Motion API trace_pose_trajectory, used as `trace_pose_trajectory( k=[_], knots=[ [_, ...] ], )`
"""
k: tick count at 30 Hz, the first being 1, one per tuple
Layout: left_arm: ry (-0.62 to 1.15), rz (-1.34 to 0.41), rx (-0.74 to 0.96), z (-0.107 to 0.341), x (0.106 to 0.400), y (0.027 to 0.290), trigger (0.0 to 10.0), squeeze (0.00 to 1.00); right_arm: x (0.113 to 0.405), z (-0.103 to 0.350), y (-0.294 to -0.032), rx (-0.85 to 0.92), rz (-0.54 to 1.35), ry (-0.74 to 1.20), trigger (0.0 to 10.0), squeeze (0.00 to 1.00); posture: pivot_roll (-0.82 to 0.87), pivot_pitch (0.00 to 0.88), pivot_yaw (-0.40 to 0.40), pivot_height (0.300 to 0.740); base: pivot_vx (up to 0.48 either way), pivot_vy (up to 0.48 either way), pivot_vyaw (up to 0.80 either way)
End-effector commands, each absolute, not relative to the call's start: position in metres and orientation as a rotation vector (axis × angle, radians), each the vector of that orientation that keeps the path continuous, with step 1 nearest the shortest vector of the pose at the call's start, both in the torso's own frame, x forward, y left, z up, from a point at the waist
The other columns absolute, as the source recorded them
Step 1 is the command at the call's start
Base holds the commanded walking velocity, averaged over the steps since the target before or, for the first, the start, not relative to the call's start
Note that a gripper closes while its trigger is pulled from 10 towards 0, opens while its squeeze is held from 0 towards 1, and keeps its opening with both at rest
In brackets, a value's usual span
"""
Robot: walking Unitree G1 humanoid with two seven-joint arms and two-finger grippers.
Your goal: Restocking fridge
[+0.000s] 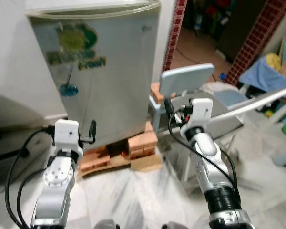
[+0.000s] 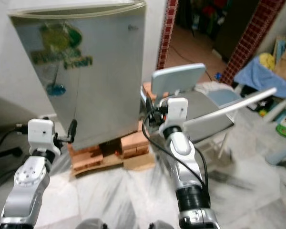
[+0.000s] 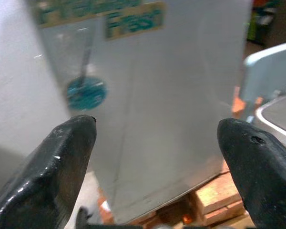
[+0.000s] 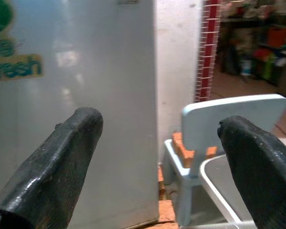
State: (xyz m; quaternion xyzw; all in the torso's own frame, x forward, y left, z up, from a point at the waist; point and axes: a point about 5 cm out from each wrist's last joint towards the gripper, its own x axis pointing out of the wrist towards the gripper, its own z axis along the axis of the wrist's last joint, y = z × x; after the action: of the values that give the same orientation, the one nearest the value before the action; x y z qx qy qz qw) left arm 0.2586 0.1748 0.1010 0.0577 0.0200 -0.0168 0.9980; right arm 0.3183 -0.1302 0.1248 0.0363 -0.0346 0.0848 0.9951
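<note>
Fridge (image 1: 105, 71) at 12 o'clock, door shut, sitting on brick/wood base (image 1: 128, 152). L gripper (image 3: 155, 157) fingers wide apart, empty, pointed square at door. R gripper (image 4: 162, 157) also apart, empty, aimed at fridge's right edge + blue chair (image 1: 186, 81) at 2. L arm nearer imo.

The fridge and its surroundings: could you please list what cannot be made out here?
- Fridge interior: hidden by its shut door, head views.
- Door sticker wording: blurred, head views.
- Sticker top: cut off by the frame edge, left wrist view.
- Chair seat: partly hidden by the right gripper fingers, right wrist view.
</note>
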Motion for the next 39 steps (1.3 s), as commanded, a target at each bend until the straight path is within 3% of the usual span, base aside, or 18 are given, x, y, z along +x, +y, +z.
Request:
trace_pose_trajectory(
  k=[1,11,23,39],
  knots=[
    [0.042,-0.062,0.116,0.100,0.259,0.168,10.0,0.00,0.316,0.121,-0.144,0.069,0.125,-0.060,10.0,0.00,0.10,0.000,0.000,0.740,0.000,0.480,0.00],
    [0.027,-0.141,0.164,0.103,0.270,0.159,10.0,0.00,0.306,0.114,-0.163,0.070,0.018,-0.064,10.0,0.00,0.08,0.000,0.054,0.740,0.000,0.480,0.00],
    [0.030,-0.143,0.181,0.100,0.269,0.159,10.0,0.00,0.309,0.112,-0.151,0.069,0.074,-0.052,10.0,0.00,0.11,0.000,0.017,0.740,0.000,0.480,-0.51],
    [-0.012,-0.168,0.175,0.105,0.269,0.159,10.0,0.00,0.317,0.118,-0.142,0.039,0.116,-0.075,10.0,0.00,0.11,0.000,0.010,0.740,0.000,0.480,-0.05]
  ],
)
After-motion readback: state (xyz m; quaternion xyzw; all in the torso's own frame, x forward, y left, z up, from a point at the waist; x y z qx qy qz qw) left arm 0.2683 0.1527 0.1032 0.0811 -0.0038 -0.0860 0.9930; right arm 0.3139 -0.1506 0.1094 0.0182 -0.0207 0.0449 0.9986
